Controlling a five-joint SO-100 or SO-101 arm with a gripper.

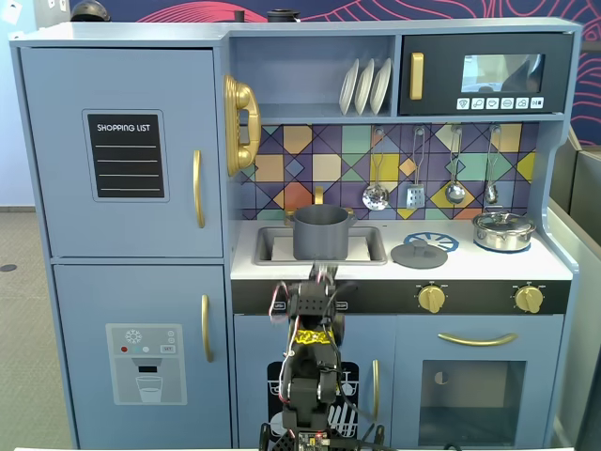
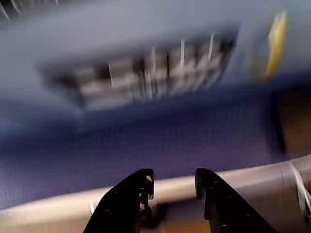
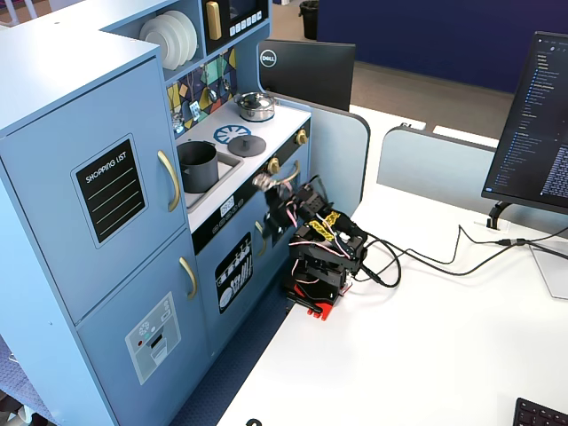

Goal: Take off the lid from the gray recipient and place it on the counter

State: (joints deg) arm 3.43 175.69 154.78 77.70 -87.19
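The gray recipient (image 1: 321, 232) stands uncovered in the recessed sink, also in the other fixed view (image 3: 197, 166). The lid (image 1: 419, 252) lies flat on the white counter (image 1: 488, 267) to the pot's right, partly over the blue burner mark; it also shows in the other fixed view (image 3: 247, 145). My gripper (image 1: 323, 275) is in front of the kitchen, just below the counter's front edge, apart from both. In the blurred wrist view the gripper (image 2: 174, 177) has its jaws apart with nothing between them.
A shiny silver pot (image 1: 503, 230) with its own lid sits at the counter's right end. Gold knobs (image 1: 431, 299) line the front panel. The arm's base (image 3: 312, 302) stands on the white desk with cables (image 3: 426, 257) running right. A monitor (image 3: 537, 124) stands on the right.
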